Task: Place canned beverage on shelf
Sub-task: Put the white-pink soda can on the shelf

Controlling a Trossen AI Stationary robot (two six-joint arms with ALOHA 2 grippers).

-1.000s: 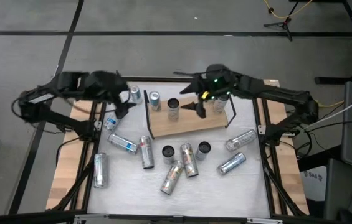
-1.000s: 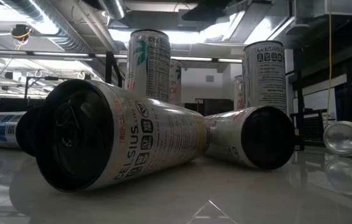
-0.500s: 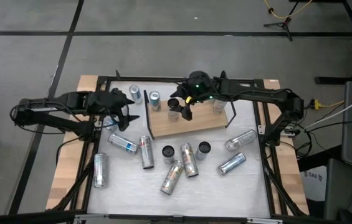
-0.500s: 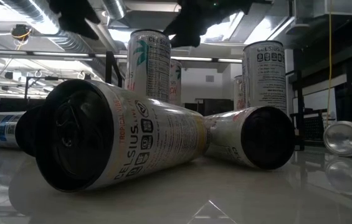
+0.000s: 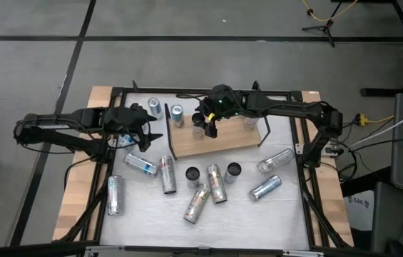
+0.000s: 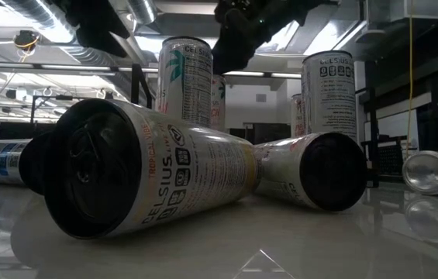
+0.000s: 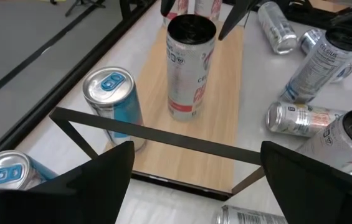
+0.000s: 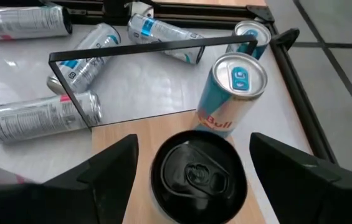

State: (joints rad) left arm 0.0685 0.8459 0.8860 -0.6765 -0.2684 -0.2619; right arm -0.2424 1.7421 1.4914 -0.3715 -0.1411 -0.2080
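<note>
The shelf [image 5: 222,143] is a light wooden board with black wire ends, lying at the far middle of the white table. A black-topped can [image 8: 197,177] stands upright on its left half. My right gripper [image 5: 207,127] hovers open just over that can, one finger to each side of its top, touching nothing that shows. My left gripper [image 5: 151,130] is open in the air off the shelf's left end, facing along the board [image 7: 210,130] with nothing between its fingers. In the low view, both grippers are dark shapes above the cans, left [image 6: 94,23] and right [image 6: 242,35].
A second can [image 5: 250,121] stands on the shelf's right half. One blue-topped can stands on the shelf's far left corner, another on the table just beyond the wire end. Several cans lie or stand on the near half [image 5: 201,189]. The shelf's wire end [image 7: 163,140] stands before my left gripper.
My right gripper has come down and gone along the shelf toward the table's left, ending over the black-topped can. My left gripper has sunk lower beside the shelf's left end. Both have stayed open, and no can has moved.
</note>
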